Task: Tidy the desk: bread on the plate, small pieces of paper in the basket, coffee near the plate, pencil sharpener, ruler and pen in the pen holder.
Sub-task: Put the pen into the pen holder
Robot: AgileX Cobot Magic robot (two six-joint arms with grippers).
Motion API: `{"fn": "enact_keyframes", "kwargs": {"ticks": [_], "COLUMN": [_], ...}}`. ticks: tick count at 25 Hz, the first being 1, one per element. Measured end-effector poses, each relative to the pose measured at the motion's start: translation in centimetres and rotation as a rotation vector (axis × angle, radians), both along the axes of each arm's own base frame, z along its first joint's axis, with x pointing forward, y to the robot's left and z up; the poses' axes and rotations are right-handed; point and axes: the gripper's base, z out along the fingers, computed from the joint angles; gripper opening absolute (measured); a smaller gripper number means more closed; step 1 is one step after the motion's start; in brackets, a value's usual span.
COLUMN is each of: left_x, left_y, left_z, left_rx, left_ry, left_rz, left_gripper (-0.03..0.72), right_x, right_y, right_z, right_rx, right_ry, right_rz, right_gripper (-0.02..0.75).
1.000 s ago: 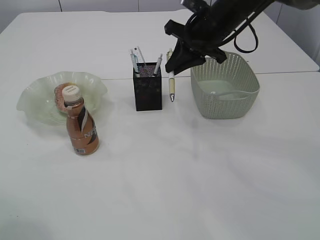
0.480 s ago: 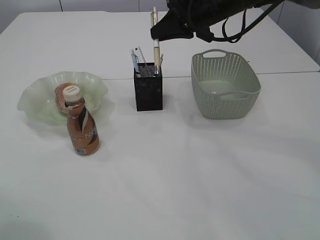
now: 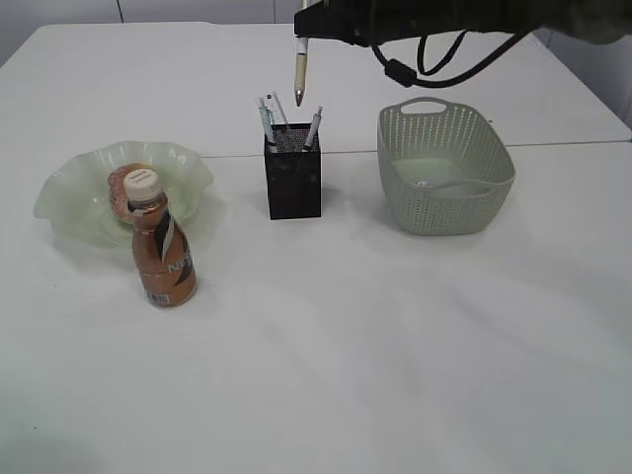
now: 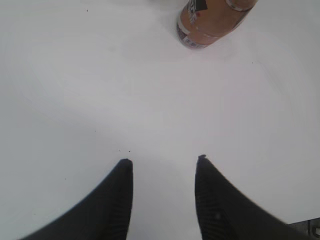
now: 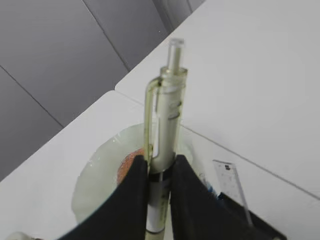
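Pen (image 3: 300,67) hanging tip-down above pen holder (image 3: 292,183), tip clear of the rim; clamped between fingers of right gripper (image 5: 158,176), jaws closed on the barrel; holder already carrying ruler (image 5: 231,186) and other pens; basket (image 3: 443,168) just right of holder; bread (image 3: 122,188) on plate (image 3: 69,202), coffee (image 3: 162,248) upright in front of plate; left gripper (image 4: 162,162) well above bare desk (image 3: 395,336), jaws apart, nothing between them.
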Motion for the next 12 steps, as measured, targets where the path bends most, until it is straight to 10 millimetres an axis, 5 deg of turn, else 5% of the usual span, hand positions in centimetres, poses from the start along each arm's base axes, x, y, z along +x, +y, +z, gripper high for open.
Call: {"fn": "enact_keyframes", "kwargs": {"ticks": [12], "left_x": [0.0], "left_y": [0.0], "left_z": [0.0], "left_rx": [-0.002], "left_ry": [-0.005], "left_rz": [0.002], "left_gripper": [0.307], "right_x": [2.1], "right_y": [0.3], "right_z": [-5.4], "right_rx": [-0.001], "right_ry": [-0.095], "right_rz": [-0.003], "right_gripper": [0.097]}}
